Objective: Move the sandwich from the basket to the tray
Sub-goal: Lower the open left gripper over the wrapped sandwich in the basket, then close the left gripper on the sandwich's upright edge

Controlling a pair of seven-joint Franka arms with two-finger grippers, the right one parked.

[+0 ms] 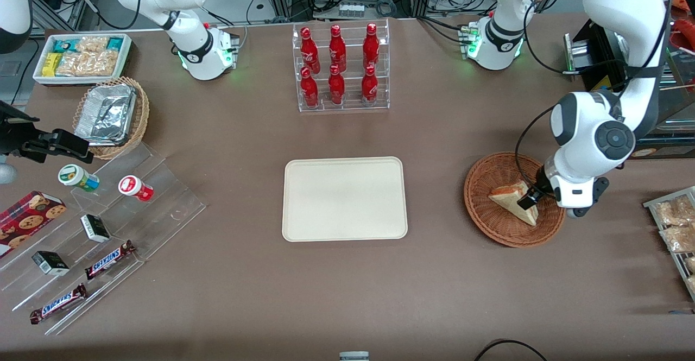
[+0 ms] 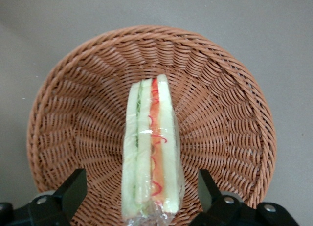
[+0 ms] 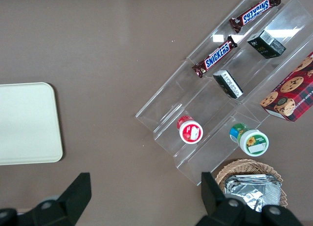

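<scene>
Gripper (image 2: 139, 199) is sitting well above the basket (image 1: 488, 220), fingers (image 2: 73, 189) spread wide and still above the sandwich (image 2: 151, 152), one toward each flat bread face with visible gaps on both sides, so nothing is gripped yet. Sandwich is standing on edge in the basket's bowl, cut edge with red-orange and green layers facing up at the wrist camera, clear wrap bunching at the end nearest the fingers. In the front view the wedge (image 1: 515, 201) is lying near the basket's middle, and the weave is showing all around it, so it is sitting clear of the rim. Basket rim is running unbroken around it, with bare brown table (image 1: 434, 285) showing on every side of the basket. Tray (image 1: 344, 198) is sitting toward the table's middle, well apart from the basket, with bare table between them; its low rim and rounded corners are fully exposed. Farther from the front camera, a clear rack of red bottles (image 1: 340, 65) is standing well apart from the tray's edge.
</scene>
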